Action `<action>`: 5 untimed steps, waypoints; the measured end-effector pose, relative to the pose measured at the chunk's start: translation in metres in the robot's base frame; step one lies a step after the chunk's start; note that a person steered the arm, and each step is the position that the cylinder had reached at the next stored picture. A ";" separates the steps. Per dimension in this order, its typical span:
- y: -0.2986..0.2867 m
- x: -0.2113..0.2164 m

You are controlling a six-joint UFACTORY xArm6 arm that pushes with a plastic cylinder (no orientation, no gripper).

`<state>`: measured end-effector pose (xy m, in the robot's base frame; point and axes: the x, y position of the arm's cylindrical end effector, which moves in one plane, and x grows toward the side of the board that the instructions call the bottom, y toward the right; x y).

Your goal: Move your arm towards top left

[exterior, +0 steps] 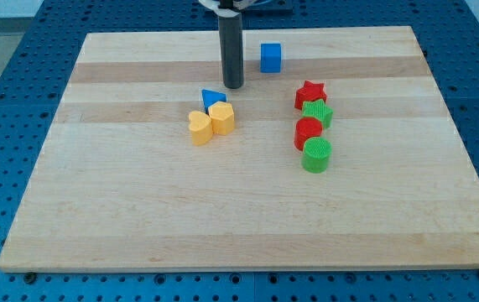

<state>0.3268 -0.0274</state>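
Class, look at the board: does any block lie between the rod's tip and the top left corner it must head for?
Nothing visible does. My tip stands just above the blue triangle, and every block lies below it or to the view's right; the wooden board toward the top left holds none.

No readable text anywhere (blocks all unmarked).

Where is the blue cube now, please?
The blue cube sits near the view's top, just right of centre, apart from the other blocks, right of my tip and above the red star.
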 end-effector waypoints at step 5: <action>-0.142 -0.009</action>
<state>0.3177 -0.1697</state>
